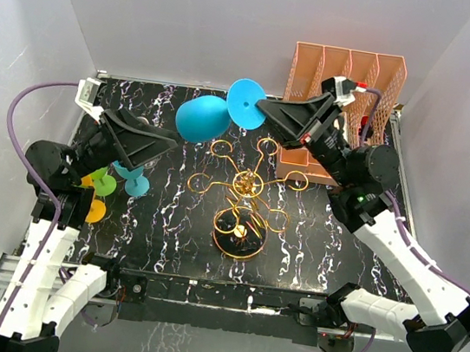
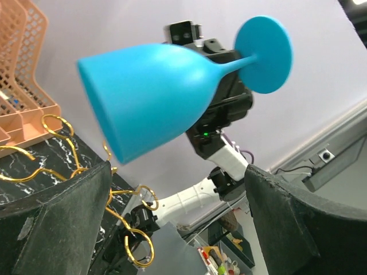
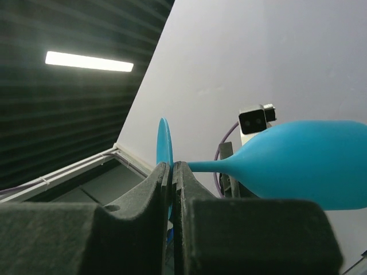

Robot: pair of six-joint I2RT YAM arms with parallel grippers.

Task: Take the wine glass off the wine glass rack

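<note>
A black tabletop [image 1: 164, 245] veined with white marbling is seen inside plain white walls. At the left of the top view, the left gripper [image 1: 166, 142] is held above the table with its two black padded fingers [image 2: 63, 223] spread wide and nothing between them. Just below it, a cluster of small green, orange and teal plastic pieces [image 1: 133, 184] is partly hidden by the arm. Right of that gripper, in the upper middle of the frame, a bright blue stemmed wine glass [image 1: 201, 117] is held in the air on its side, bowl to the left and round foot to the right. It is clear of the gold wire wine glass rack [image 1: 247, 186], which stands at the centre of the frame on its ring base, its looped arms bare. In the left wrist view the bowl is seen above the gap between the spread fingers, touching neither. The thin edge of the glass's foot is pinched by the right gripper [image 1: 262, 108], whose fingers [image 3: 155, 189] are closed tight on it. An orange slotted mesh file organizer [image 1: 346, 73] stands in the upper right corner.
</note>
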